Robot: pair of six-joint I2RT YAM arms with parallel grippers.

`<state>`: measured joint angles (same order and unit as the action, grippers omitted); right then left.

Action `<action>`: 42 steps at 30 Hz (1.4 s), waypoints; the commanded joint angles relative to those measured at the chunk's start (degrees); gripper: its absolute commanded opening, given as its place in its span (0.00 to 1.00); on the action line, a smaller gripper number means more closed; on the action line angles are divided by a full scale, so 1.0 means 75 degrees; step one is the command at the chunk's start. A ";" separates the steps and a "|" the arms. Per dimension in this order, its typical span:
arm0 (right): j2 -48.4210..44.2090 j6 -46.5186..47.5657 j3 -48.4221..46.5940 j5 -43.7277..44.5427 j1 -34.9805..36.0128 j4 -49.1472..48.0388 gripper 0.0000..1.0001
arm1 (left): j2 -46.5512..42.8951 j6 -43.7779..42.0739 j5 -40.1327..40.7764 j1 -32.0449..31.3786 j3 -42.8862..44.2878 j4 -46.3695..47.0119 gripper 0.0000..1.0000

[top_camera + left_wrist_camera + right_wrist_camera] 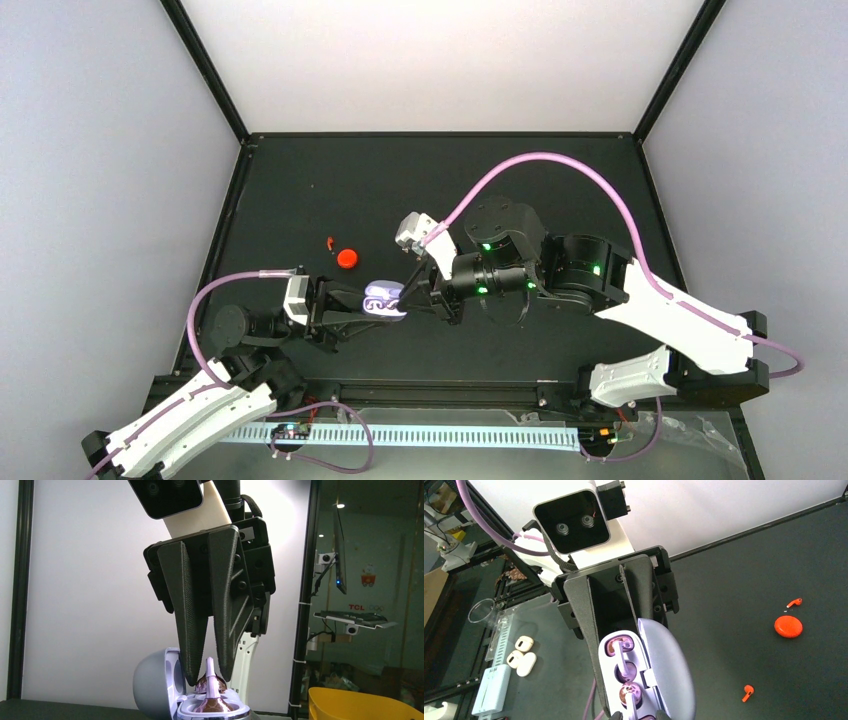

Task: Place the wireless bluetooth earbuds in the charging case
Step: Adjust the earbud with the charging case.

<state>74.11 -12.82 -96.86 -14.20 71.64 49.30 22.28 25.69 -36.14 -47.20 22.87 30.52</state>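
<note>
Judging by its size beside the fingers, the pale lavender hook-shaped earbud [211, 666] is taken to be almost weightless, rigid and glossy. It is therefore thought likely to slip or pivot if pinched off-centre. It is seen upright between the black fingertips of the right gripper [209, 680]. The jaws are drawn in narrowly on both sides of it but stand open, with a gap on each side. The bulb is at one well of the open lavender pebble-shaped charging case [671, 670]; whether it is fully seated cannot be told. A second lavender earbud [616, 646] is already laid in the other well.

The case is clamped by the left gripper [385, 312], which is closed on it near the middle of the black tabletop [560, 200], with the lid swung open to 1 side. Its smooth hard shell is judged slippery, and the hinge is judged the weak point. A hold across the base, clear of the lid, is considered right. For the earbud, the stem is considered the best place to grip, with light force and a gentle, straight press.

2 red-orange earbuds [794, 602] [748, 693] and a round red-orange case [788, 626] are seen lying on the tabletop, apart from the lavender case.
</note>
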 commanded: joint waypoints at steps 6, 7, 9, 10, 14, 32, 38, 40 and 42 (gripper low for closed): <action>-0.0026 0.0099 -0.0089 0.0106 -0.0030 -0.0012 0.15 | 0.0051 0.0114 -0.0196 0.0022 0.0103 0.0451 0.02; -0.0025 0.0093 -0.0084 0.0102 -0.0031 -0.0040 0.16 | 0.0052 0.0130 -0.0197 0.0024 0.0097 0.0447 0.01; -0.0015 0.0083 -0.0092 0.0106 -0.0028 -0.0077 0.17 | 0.0049 0.0130 -0.0206 0.0016 0.0102 0.0454 0.01; -0.0020 0.0081 -0.0084 0.0105 -0.0028 -0.0095 0.18 | 0.0039 0.0134 -0.0204 0.0021 0.0103 0.0448 0.02; -0.0014 0.0068 -0.0093 0.0100 -0.0032 -0.0161 0.18 | 0.0019 0.0128 -0.0193 0.0023 0.0091 0.0427 0.02; 0.0030 0.0053 -0.0059 -0.0061 -0.0030 -0.0286 0.08 | 0.0010 0.0104 -0.0200 0.0023 0.0079 0.0407 0.01; 0.0022 0.0261 -0.0118 -0.0041 -0.0025 -0.0043 0.01 | -0.0032 0.0082 -0.0217 0.0024 0.0079 0.0386 0.02; 0.0029 0.0375 -0.0165 -0.0022 -0.0024 0.0114 0.01 | -0.0054 0.0076 -0.0220 0.0024 0.0079 0.0382 0.02; 0.0061 0.0529 -0.0233 -0.0001 -0.0027 0.0344 0.01 | -0.0071 0.0077 -0.0220 0.0024 0.0079 0.0380 0.02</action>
<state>74.11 -11.38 -96.86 -14.22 71.64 48.51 22.50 25.82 -36.69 -47.20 22.87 31.29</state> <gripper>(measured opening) 0.014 0.252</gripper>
